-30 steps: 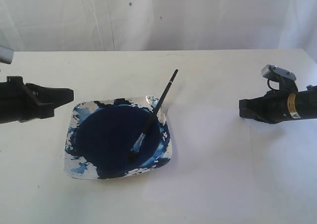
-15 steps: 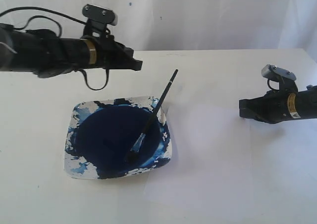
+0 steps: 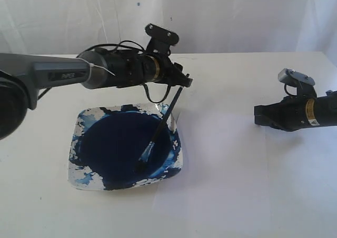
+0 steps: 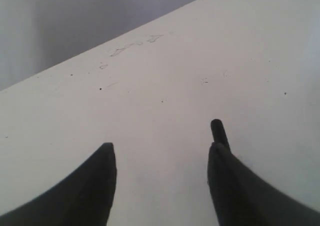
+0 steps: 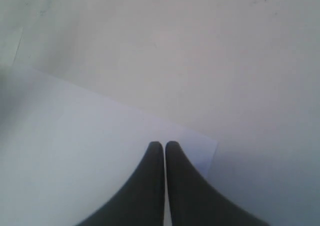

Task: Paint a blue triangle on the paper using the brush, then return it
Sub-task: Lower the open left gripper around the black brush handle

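Brush (image 3: 160, 126) update from where I'm standing: the bristles sit in the navy paint inside the dish (image 3: 76, 172), and the handle leans out over the dish's far rim. Left gripper (image 3: 185, 81) is right at the handle's top end, above that same rim, with its jaws spread wide and nothing pinched. From the left wrist camera the handle tip pokes out right beside one finger (image 4: 227, 181), so imo it's not centred in the gap. Anyone else reading this as the pickup step?

Reply: Yep, pickup, very start of the job I'd say. Paper (image 5: 75, 151) lies on the right-arm side of the dish, and the bit I can see has no blue on it, so no triangle yet. Right gripper (image 3: 258, 116) hangs farther out from the dish on that side, by a corner of the sheet, fingers pressed together and empty. The next move probably needs the left one to nudge sideways until the handle sits between its fingers. Then it can close and lift without shoving the dish.
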Action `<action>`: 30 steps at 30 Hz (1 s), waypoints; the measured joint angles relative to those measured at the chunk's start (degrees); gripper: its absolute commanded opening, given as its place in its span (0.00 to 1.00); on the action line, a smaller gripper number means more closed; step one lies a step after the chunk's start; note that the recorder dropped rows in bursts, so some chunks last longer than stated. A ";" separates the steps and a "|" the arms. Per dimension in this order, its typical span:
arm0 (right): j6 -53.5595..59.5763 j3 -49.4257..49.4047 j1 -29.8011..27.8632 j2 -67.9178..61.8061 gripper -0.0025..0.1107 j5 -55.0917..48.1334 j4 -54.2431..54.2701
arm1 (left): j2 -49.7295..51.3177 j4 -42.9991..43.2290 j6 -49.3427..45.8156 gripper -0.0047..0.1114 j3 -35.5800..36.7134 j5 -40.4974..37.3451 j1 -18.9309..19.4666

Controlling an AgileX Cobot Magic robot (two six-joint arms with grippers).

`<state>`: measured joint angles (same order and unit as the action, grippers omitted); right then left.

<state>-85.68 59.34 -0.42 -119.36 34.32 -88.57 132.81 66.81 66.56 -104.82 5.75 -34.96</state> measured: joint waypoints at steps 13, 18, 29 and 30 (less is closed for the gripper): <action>0.00 0.00 0.00 0.00 0.05 0.00 0.00 | 2.80 -2.02 3.99 0.55 -2.96 -5.75 -2.44; 0.00 0.00 0.00 0.00 0.05 0.00 0.00 | 2.80 -2.28 4.09 0.55 -2.96 -4.87 -2.54; 0.00 0.00 0.00 0.00 0.05 0.00 0.00 | 2.80 -2.28 4.09 0.55 -2.96 -4.05 -3.27; 0.00 0.00 0.00 0.00 0.05 0.00 0.00 | 2.80 -2.28 4.09 0.55 -2.83 -4.15 -3.42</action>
<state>-85.68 59.34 -0.42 -119.36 34.32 -88.57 135.61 64.52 70.65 -107.65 1.59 -38.38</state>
